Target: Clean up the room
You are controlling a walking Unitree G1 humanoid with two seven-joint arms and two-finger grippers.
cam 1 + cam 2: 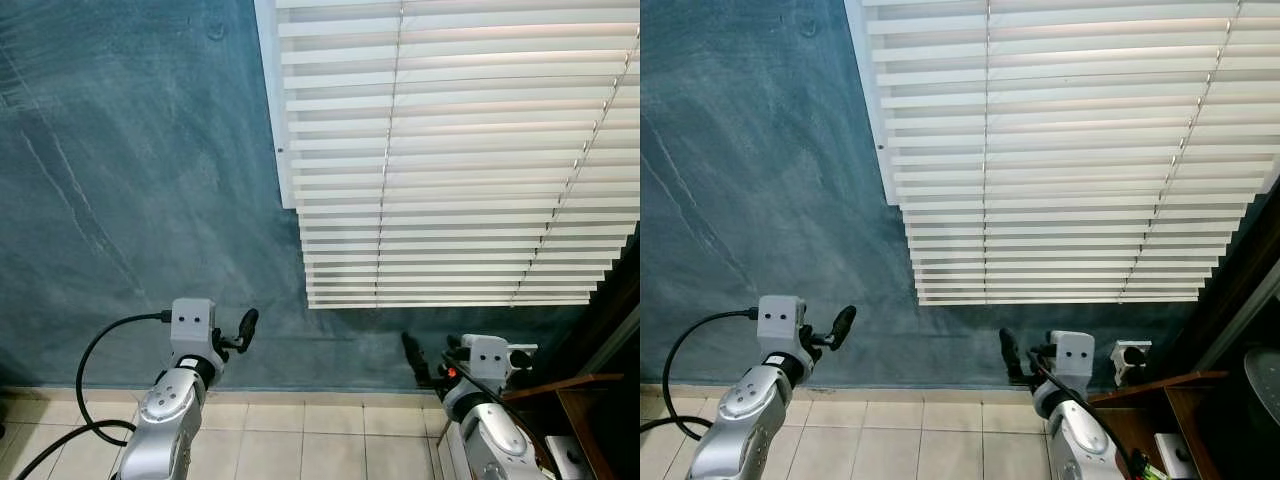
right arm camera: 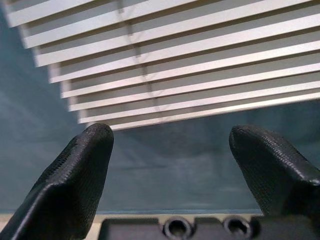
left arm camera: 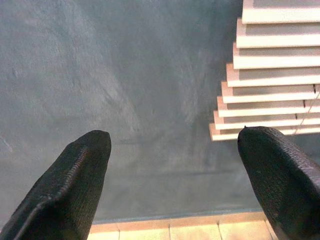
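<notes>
I am facing a blue-grey wall (image 1: 130, 180) with a white slatted blind (image 1: 450, 150) hanging over its right part, the slats level and the cords running down through them. Below the wall a pale skirting strip meets a floor of light tiles (image 1: 300, 440). My left gripper (image 3: 175, 165) is held up in front of me on the left, pointing at the bare wall; in its wrist view the two black fingers (image 3: 75, 185) stand wide apart with nothing between them, and past them I see wall, the lower corner of the blind and the edge of the tiles. A black cable (image 1: 95, 380) loops out from that arm's wrist and down toward the floor. My right gripper (image 2: 172, 165) is raised on the right, below the bottom edge of the blind; its fingers (image 2: 75, 180) are likewise spread, holding nothing, and they frame the lower slats and the wall under them. Low on the wall at the right, just beside my right wrist, sits a small white wall socket (image 1: 1130, 357). In the bottom right corner is a piece of dark brown wooden furniture (image 1: 570, 400), with a small white thing on it that I cannot make out. As for things to tidy, I can pick out nothing loose on the tiles or against the wall from here; both grippers are apart from the wall, the blind and the furniture.
</notes>
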